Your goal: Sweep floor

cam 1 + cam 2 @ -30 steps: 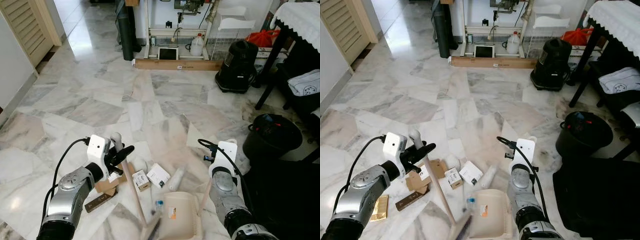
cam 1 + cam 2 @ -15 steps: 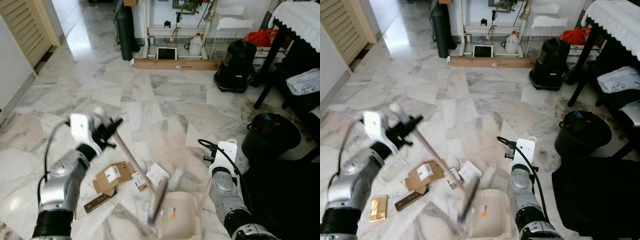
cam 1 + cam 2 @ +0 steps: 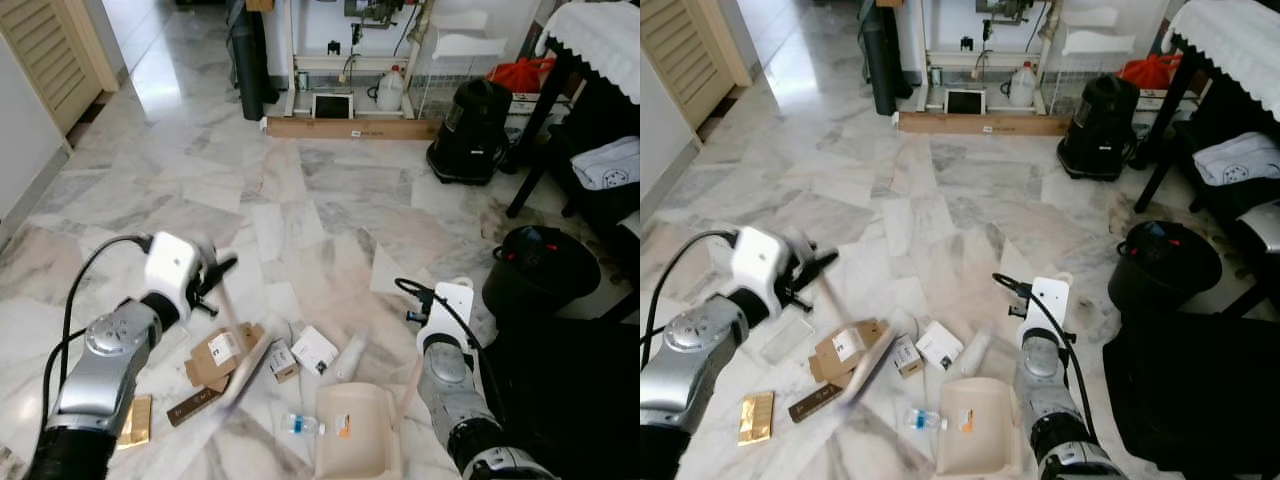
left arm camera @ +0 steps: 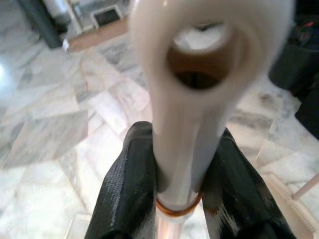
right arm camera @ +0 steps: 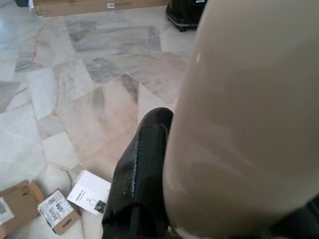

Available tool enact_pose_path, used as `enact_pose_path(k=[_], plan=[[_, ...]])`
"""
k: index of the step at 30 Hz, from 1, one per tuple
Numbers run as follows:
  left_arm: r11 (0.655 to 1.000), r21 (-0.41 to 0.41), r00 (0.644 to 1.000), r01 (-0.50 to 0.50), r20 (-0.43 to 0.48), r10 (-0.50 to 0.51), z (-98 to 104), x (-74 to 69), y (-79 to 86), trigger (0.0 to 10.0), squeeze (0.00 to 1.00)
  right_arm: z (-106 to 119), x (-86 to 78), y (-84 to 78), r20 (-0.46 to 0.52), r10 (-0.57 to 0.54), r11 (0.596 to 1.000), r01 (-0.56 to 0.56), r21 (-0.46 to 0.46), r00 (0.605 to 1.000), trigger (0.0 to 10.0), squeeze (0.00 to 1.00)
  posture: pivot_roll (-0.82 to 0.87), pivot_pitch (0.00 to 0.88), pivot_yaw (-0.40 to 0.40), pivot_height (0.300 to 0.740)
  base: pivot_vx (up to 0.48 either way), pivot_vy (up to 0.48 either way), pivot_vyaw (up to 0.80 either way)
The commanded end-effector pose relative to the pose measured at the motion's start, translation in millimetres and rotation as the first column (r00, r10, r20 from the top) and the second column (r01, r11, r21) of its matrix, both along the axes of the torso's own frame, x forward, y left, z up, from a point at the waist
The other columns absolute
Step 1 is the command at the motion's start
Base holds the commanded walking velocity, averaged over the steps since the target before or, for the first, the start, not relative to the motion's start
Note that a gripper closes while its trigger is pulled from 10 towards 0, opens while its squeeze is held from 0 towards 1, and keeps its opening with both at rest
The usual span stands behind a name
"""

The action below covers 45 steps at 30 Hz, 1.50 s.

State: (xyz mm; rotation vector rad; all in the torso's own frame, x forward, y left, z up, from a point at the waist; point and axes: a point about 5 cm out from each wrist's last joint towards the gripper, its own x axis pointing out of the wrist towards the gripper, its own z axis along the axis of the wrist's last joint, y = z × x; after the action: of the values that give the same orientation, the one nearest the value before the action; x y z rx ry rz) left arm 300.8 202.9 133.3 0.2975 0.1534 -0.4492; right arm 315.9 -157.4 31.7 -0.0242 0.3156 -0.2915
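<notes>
Marble floor [image 3: 330,190], litter clustered just in front of the robot. Landmark = cream dustpan [image 3: 355,440], one of them, sitting on the floor at the near edge, open mouth facing left.

Counts, big to small:
- 1 black vacuum [image 3: 475,130], far from the dustpan, toward the far wall on the right.
- 1 black bucket [image 3: 540,272], right of the dustpan and further out.
- 1 long cardboard box [image 3: 355,128] against the far shelving.
- 1 broom [image 3: 235,375], motion-blurred, running diagonally left of the dustpan; head end is down near the floor.
- 1 flattened brown carton [image 3: 222,352], left of the dustpan.
- 2 small printed boxes: white one [image 3: 315,349] just beyond the dustpan, smaller one [image 3: 283,360] left of that.
- 1 white tube-shaped item [image 3: 351,358] just beyond the dustpan.
- 1 small plastic bottle [image 3: 302,425] lying touching-close at the dustpan's left side.
- 1 dark flat bar [image 3: 190,405] and 1 gold packet [image 3: 137,420], furthest left.

Left tool [image 4: 177,169]: both black fingers [image 4: 127,184] clamped on the broom's cream handle, just below the hanging loop, up and left of the dustpan.

Right tool [image 5: 149,174]: one black finger pressed against the dustpan's thick cream handle, up and right of the dustpan; grip looks closed on it.
</notes>
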Motion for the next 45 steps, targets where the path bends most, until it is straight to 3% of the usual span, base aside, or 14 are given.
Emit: enact_pose_path(k=[1, 13, 29, 33, 38, 40, 41, 43, 45], plan=[[1.0, -0.015, 0.999, 0.005, 0.033, -0.005, 8, 2.9, -1.9, 10.0, 0.0, 4, 3.8, 4.4, 0.01, 0.017, 1.0, -0.017, 0.003, 1.0, 10.0, 0.0, 0.01, 0.077, -0.003, 0.74, 0.0, 0.0, 0.0], [0.982, -0.161, 0.995, -0.096, -0.005, 0.097, -15, 0.8, -15.4, 10.0, 0.0, 1, 0.8, 3.0, 0.008, 0.007, 1.0, -0.007, 0.003, 1.0, 10.0, 0.0, -0.01, 0.081, 0.002, 0.74, 0.0, 0.0, 0.0], [0.971, -0.222, 0.994, -0.09, -0.077, 0.075, -30, -5.8, -26.8, 10.0, 0.0, 1, 0.7, 3.5, 0.003, 0.011, 1.0, -0.011, 0.005, 1.0, 10.0, 0.0, -0.01, 0.079, 0.002, 0.74, 0.0, 0.0, 0.0], [0.957, -0.271, 0.993, -0.105, -0.088, 0.084, -34, -6.3, -31.1, 10.0, 0.0, 0, 0.5, 4.3, 0.003, 0.013, 1.0, -0.013, 0.006, 1.0, 10.0, 0.0, -0.02, 0.081, 0.003, 0.74, 0.0, 0.0, 0.0], [0.913, -0.373, 0.982, -0.168, -0.143, 0.122, -39, -5.0, -32.7, 10.0, 0.0, 1, 0.1, 2.0, 0.005, 0.005, 1.0, -0.005, 0.007, 1.0, 10.0, 0.0, -0.02, 0.083, 0.005, 0.74, 0.0, 0.0, 0.0], [0.842, -0.496, 0.975, -0.212, -0.168, 0.147, -30, 1.1, -34.4, 10.0, 0.0, 1, 0.6, 0.7, 0.007, 0.0, 1.0, 0.0, 0.009, 1.0, 10.0, 0.0, -0.02, 0.088, 0.004, 0.74, 0.0, 0.0, 0.0], [0.842, -0.496, 0.975, -0.212, -0.168, 0.147, -30, 1.1, -34.4, 10.0, 0.0, 1, 0.6, 0.7, 0.007, 0.0, 1.0, 0.0, 0.009, 1.0, 10.0, 0.0, -0.02, 0.088, 0.004, 0.74, 0.0, 0.0, 0.0], [0.759, -0.612, 0.974, -0.224, -0.17, 0.15, -18, 8.4, -34.9, 10.0, 0.0, 1, 0.8, 0.9, 0.008, -0.005, 1.0, 0.005, 0.024, 1.0, 10.0, 0.0, -0.02, 0.09, 0.004, 0.74, 0.0, 0.0, 0.0], [0.748, -0.626, 0.974, -0.223, -0.168, 0.15, -16, 9.5, -34.6, 10.0, 0.0, 1, 1.0, 1.0, 0.008, -0.004, 1.0, 0.004, 0.024, 1.0, 10.0, 0.0, -0.03, 0.09, 0.002, 0.74, 0.0, 0.0, 0.0]])
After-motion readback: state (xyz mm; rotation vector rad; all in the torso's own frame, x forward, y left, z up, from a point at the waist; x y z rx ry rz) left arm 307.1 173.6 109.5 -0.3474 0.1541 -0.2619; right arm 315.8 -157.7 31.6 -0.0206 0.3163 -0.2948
